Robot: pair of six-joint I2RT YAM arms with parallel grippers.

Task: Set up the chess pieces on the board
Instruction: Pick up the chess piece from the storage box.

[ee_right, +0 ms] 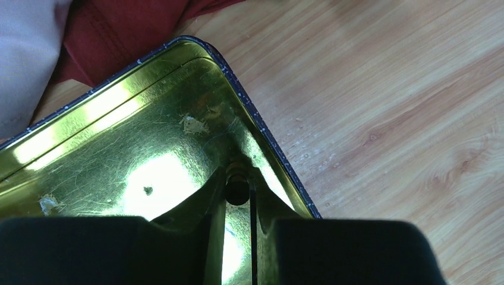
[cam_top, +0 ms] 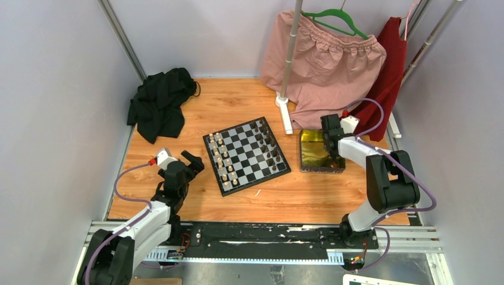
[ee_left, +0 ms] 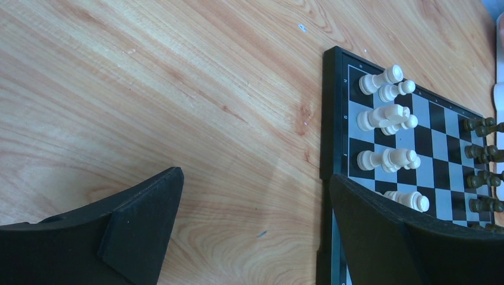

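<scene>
Right jaws tight around dark chessman [ee_right: 237, 191]

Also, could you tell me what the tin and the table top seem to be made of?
The tin looks like thin metal, gold and glossy: it mirrors light and shows fine scratches. The table top looks like wood or wood-look laminate, smooth and satin, with visible grain.

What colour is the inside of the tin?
The tin is shiny golden yellow inside; right wrist view shows it best.
</scene>
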